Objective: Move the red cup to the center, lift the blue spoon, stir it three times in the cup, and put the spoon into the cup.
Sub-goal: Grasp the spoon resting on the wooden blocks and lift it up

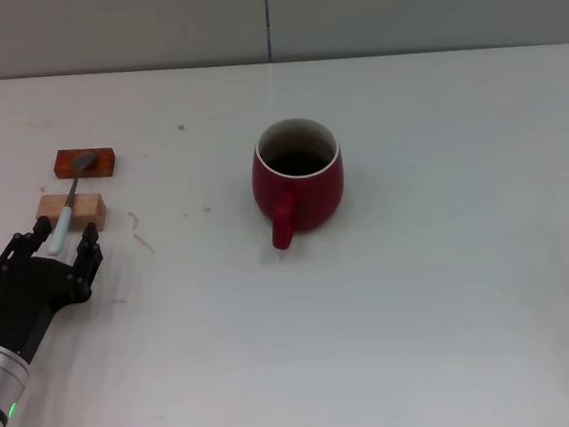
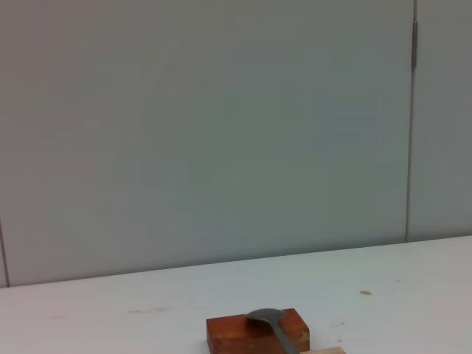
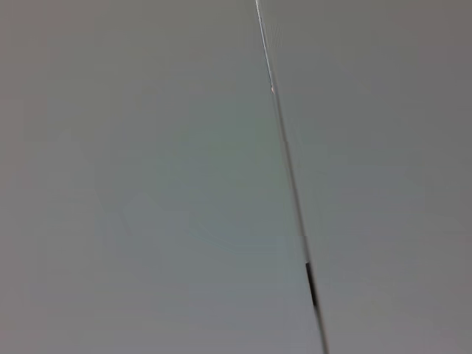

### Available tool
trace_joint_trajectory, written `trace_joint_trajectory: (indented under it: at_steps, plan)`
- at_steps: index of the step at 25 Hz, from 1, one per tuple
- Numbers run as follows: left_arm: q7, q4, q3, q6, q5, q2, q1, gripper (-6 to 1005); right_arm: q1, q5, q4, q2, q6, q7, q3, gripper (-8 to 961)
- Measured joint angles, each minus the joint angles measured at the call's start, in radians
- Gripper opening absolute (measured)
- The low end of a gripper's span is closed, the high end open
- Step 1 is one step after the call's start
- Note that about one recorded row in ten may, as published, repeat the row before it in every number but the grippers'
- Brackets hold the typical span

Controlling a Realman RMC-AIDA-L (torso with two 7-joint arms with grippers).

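The red cup [image 1: 299,178] stands upright near the middle of the table, its handle pointing toward me. The blue spoon [image 1: 67,215] lies at the left across two small blocks, its grey bowl on the far block and its pale handle over the near one. My left gripper [image 1: 65,241] is open at the handle's near end, with one finger on each side of it. In the left wrist view the spoon's bowl [image 2: 266,318] rests on the red-brown block. My right gripper is out of view; its wrist view shows only a wall.
A red-brown block [image 1: 85,164] and a pale wooden block [image 1: 71,210] hold the spoon up off the white table [image 1: 418,302]. The red-brown block [image 2: 243,333] also shows in the left wrist view. A grey wall runs behind the table's far edge.
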Motion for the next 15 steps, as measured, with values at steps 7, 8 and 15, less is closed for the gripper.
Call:
trace_joint_trajectory:
  at_steps: [7,8,15]
  plan:
    - [0.000,-0.002,-0.005,0.000,0.000,0.000,0.000,547,-0.004,-0.001,0.001,-0.001,-0.010,-0.001,-0.006,221]
    - [0.000,-0.001,-0.008,0.000,-0.001,-0.001,0.000,545,-0.004,-0.001,0.001,-0.001,-0.010,-0.001,-0.006,261]
    - [0.000,-0.002,-0.008,0.007,-0.002,-0.001,0.002,507,-0.006,-0.001,0.001,-0.001,-0.010,-0.001,-0.010,566]
